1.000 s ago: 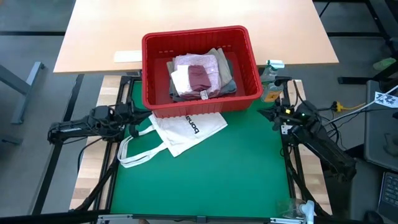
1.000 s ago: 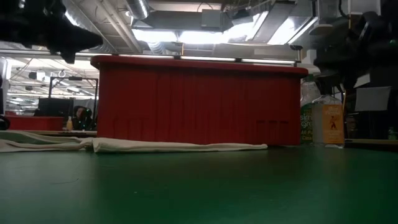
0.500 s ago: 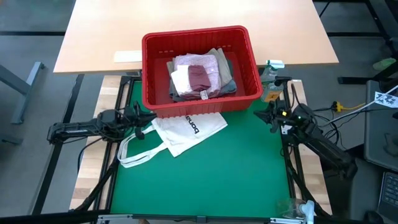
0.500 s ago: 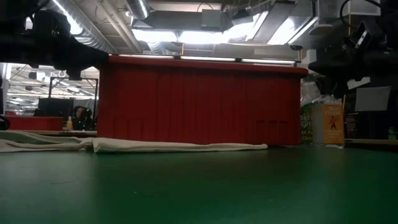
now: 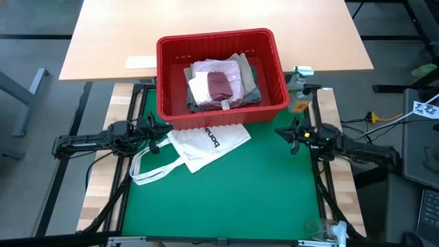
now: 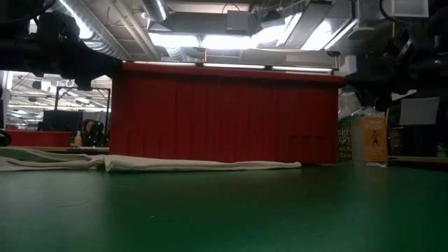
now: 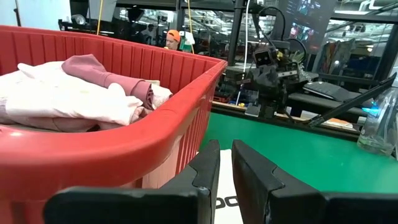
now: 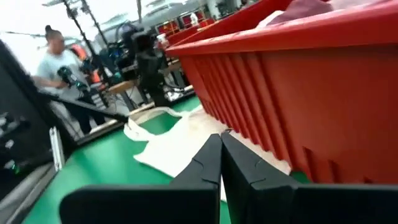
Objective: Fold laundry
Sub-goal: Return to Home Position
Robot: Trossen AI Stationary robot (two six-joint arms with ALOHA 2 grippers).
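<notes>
Laundry: the folded stack of soft garments [image 5: 218, 84] (mottled pink, with a small white piece and a maroon piece on top and darker layers beneath) is seen inside the red plastic slotted basket [image 5: 226, 115]. The folding is judged finished.
Left gripper: the left gripper [image 5: 159, 134] is held just off the basket's front left corner, over the edge of the white cloth tote bag with black lettering [image 5: 206, 145]. Its fingers are drawn almost together, a thin slit is left between them, and nothing is held.
Right gripper: the right gripper [image 5: 281, 133] is held off the basket's front right corner, above the green mat [image 5: 226, 199]. Its jaws are pressed together and empty.
Snag risk: the loop handles [image 5: 144, 168] lie just beside the left gripper. If that arm is lowered or dragged in retreat, a handle could be caught and the bag pulled along. Since the bag touches the basket's front wall, the basket might be nudged too.
Knock risk: a clear plastic spray bottle with an orange label [image 5: 298, 92] stands just beside the basket's right wall, near the right arm. It could be tipped by a wide swing.
Stack risk: if the basket is bumped, the top maroon piece could be slid off the pile.
</notes>
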